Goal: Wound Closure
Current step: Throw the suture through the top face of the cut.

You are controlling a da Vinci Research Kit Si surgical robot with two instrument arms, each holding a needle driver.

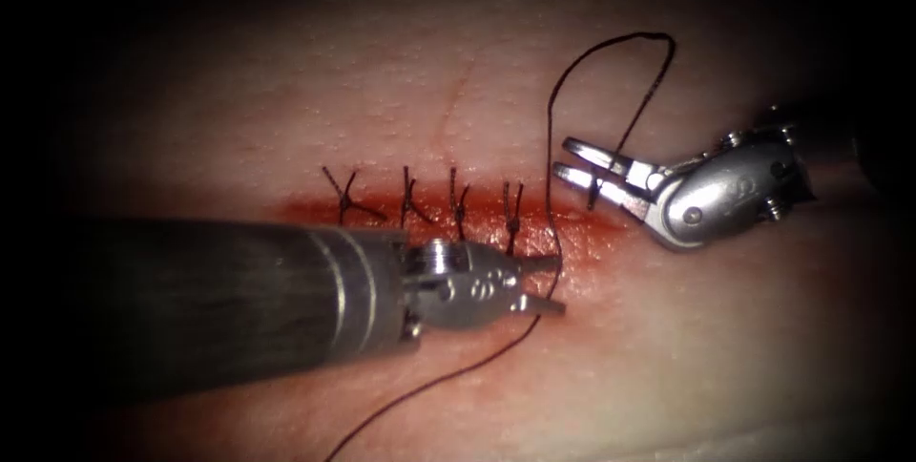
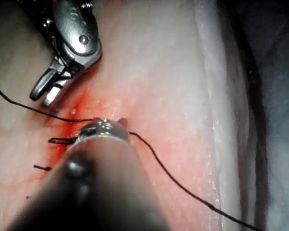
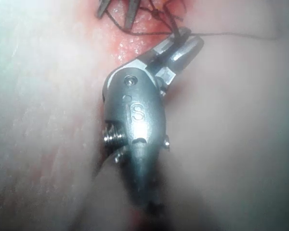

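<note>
Nearest the lens, the left tool (image 1: pixel 539 283) lies along the cut (image 1: pixel 458 209), jaws parted around the thread (image 1: pixel 551 157) at the right end, past four tied stitches (image 1: pixel 429 199). Right tool (image 1: pixel 584 161) hovers right of the cut — jaws slightly apart, thread crossing between them, grip uncertain. No needle visible. By my judgement a fifth knot is being worked — next needs a firm hold on thread.

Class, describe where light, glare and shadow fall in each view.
Endoscope view: light pools on the tissue, margins dark; glare on the right tool, crossed by thread; the left tool, open, holds nothing. Left wrist view: its shaft lies shadowed, the right tool glints. Right wrist view: glare on the right tool's body.
</note>
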